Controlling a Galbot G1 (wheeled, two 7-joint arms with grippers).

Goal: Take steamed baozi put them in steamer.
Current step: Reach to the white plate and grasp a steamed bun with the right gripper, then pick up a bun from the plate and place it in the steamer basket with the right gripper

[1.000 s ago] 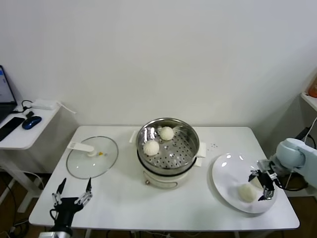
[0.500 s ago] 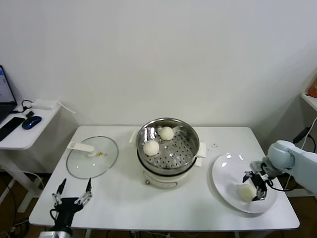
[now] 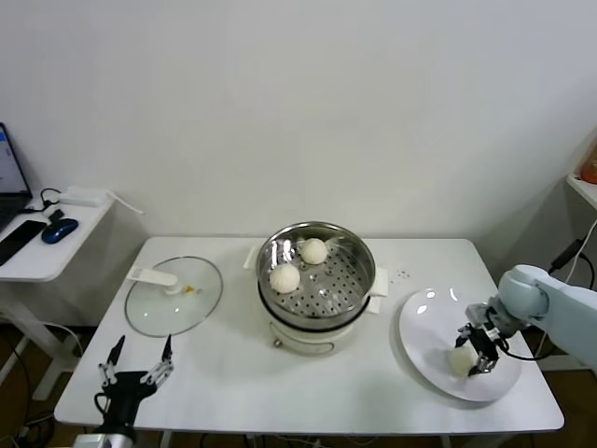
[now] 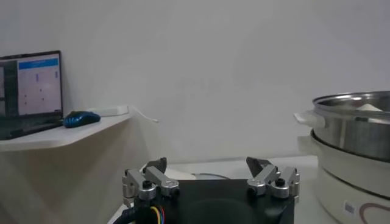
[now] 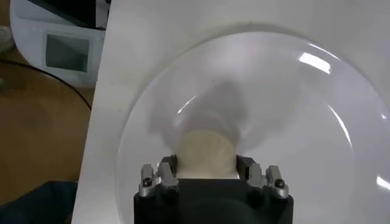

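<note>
The right gripper (image 3: pixel 474 353) is closing on a small round off-white baozi (image 3: pixel 461 360) on the flat white plate (image 3: pixel 425 327). Two more buns lie in the shiny perforated steel steamer (image 3: pixel 359 254) mid-counter. The left gripper (image 3: pixel 137 370) hangs spread at the counter's front left edge.

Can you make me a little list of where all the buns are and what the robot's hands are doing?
buns in steamer: two baozi inside the steamer
buns on plate: two baozi on the white plate
right gripper: closing on one of those baozi, down at the plate
left gripper: open, parked at the table's front left corner, holding nothing
glass lid: lying on the table, left of the steamer
</note>
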